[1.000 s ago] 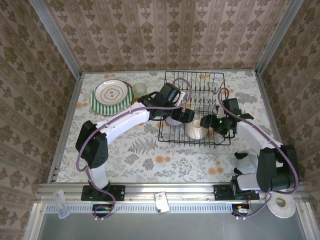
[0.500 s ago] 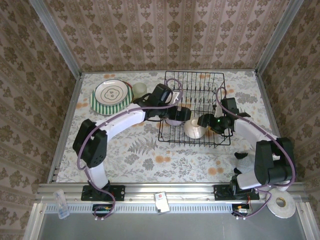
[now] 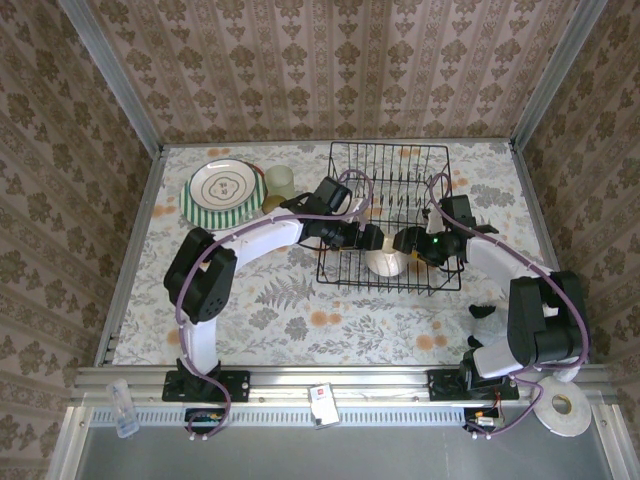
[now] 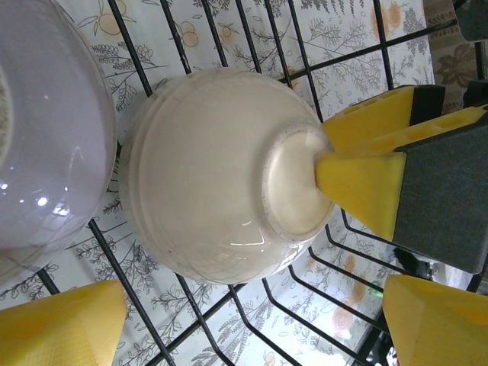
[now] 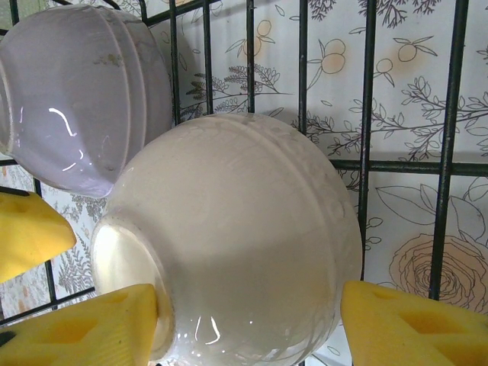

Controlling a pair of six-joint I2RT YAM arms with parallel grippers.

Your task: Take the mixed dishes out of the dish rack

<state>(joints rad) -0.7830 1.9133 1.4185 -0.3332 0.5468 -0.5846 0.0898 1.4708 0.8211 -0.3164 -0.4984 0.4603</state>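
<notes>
- Target: the cream bowl (image 5: pixel 229 229) lies base-up on the floor of the dish rack (image 3: pixel 390 160), at the rack's near side; a lavender bowl (image 5: pixel 76 91) sits just beside it, toward the rack's left side
- Right end effector (image 5: pixel 244 305): jaws partly spread and straddling the cream bowl, one pad (image 4: pixel 358 183) against the foot ring; whether the grip is firm cannot be told
- Left end effector (image 4: pixel 252 305): jaws wide apart, holding nothing, over the same bowl
- Seat both right pads on the bowl before lifting; the glazed, curved wall will likely slip from a partial pinch
- Lift straight up out of the rack, clear of the wires and the lavender bowl
- Hold the left end effector away from the lift path
</notes>
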